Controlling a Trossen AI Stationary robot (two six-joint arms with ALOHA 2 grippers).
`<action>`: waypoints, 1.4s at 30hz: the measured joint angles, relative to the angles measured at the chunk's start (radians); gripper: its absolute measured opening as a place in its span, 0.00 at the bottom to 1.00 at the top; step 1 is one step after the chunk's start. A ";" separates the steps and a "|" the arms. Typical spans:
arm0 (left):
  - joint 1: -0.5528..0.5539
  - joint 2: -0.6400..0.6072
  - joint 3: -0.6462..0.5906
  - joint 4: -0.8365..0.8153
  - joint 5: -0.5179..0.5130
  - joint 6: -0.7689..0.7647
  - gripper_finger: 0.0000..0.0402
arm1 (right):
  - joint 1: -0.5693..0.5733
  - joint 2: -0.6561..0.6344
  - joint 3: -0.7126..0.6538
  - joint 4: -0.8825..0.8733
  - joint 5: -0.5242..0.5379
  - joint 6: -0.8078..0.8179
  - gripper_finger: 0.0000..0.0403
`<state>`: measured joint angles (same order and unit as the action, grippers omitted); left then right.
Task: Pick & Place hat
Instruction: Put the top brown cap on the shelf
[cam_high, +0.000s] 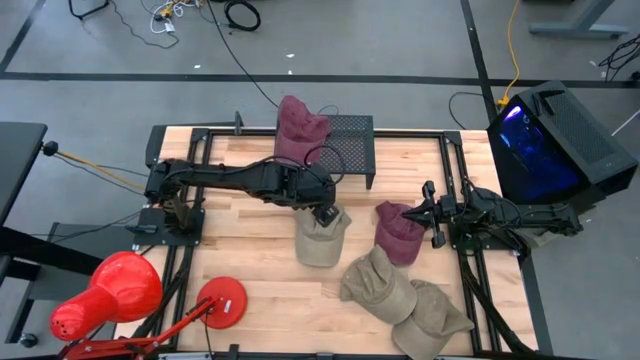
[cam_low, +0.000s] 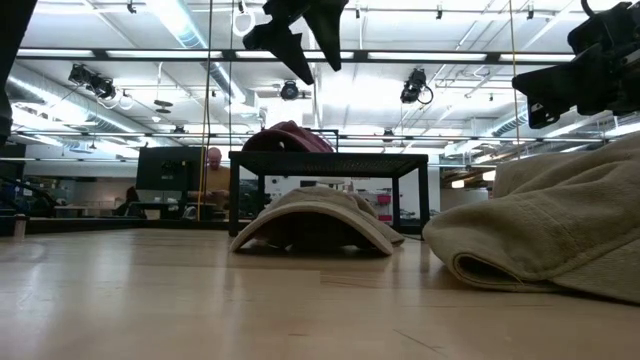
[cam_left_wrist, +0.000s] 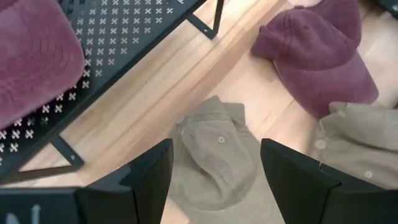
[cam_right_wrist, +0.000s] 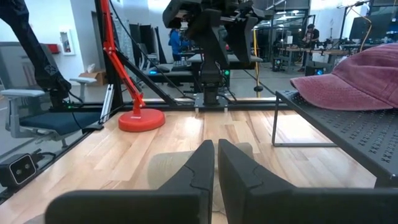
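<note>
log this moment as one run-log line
left gripper: open, above tan cloth cap on wooden table | right gripper: shut, idle at right edge | maroon cap: on black perforated rack

One hat (cam_high: 300, 128) on the rack (cam_high: 350, 150), four beside it.

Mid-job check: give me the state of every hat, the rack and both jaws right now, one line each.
Left gripper: jaws open, empty, above the tan hat.
Right gripper: jaws shut, empty, parked at the table's right edge.
Tan hat: on the table, not gripped.
Maroon hat on rack: resting on the rack.
Black rack: standing upright, holding one hat.
Maroon hat on table: lying loose.
Two tan hats: overlapping near the front edge.
</note>
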<state>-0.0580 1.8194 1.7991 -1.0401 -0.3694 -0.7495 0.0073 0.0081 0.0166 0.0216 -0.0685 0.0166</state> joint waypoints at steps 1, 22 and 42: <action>-0.002 0.000 0.000 0.000 -0.002 -0.005 0.62 | 0.000 0.000 0.000 0.000 0.000 0.000 0.07; -0.042 0.028 0.000 0.002 0.020 -0.220 0.62 | 0.000 0.000 0.000 0.000 0.000 0.000 0.07; -0.043 0.046 0.000 -0.042 0.143 -0.077 0.62 | 0.000 0.000 0.000 0.000 0.000 0.000 0.07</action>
<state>-0.1013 1.8656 1.7992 -1.0817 -0.2268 -0.8262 0.0073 0.0080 0.0166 0.0219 -0.0685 0.0165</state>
